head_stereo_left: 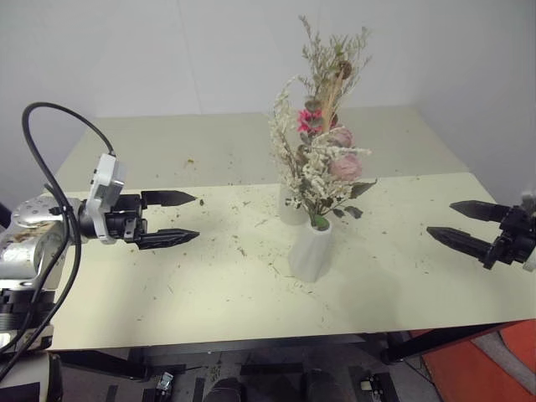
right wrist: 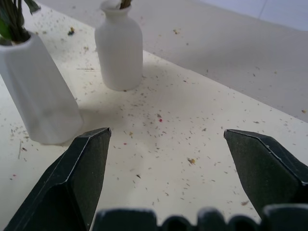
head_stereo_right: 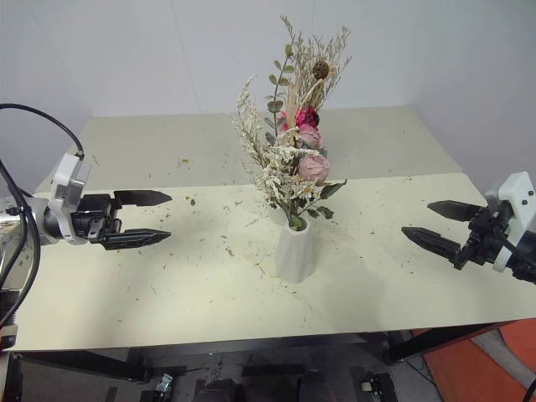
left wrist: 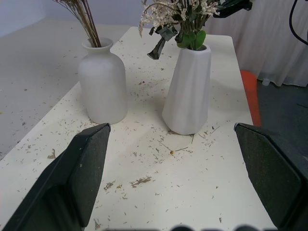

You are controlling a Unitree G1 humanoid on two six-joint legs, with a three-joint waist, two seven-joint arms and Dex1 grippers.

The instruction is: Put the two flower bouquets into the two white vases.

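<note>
Two white vases stand upright mid-table, each with a bouquet in it. The tapered cone vase (head_stereo_left: pixel 311 249) in front holds the fuller bunch (head_stereo_left: pixel 322 172) of cream sprigs, pale pink roses and green leaves. Behind it the rounded bottle vase (left wrist: pixel 102 81) holds the thin tan wispy bunch (head_stereo_left: pixel 331 71) with a bright pink flower. My left gripper (head_stereo_left: pixel 172 219) hovers open at the table's left, pointing toward the vases, nothing between its fingers. My right gripper (head_stereo_left: pixel 461 224) hangs open at the right edge, empty, well clear of the vases.
The cream table (head_stereo_left: pixel 209 285) is strewn with dried flower crumbs. A second, greyer tabletop (head_stereo_left: pixel 167 142) adjoins at the back, against a white wall. An orange-red object (head_stereo_left: pixel 469 368) lies on the floor by the front right corner.
</note>
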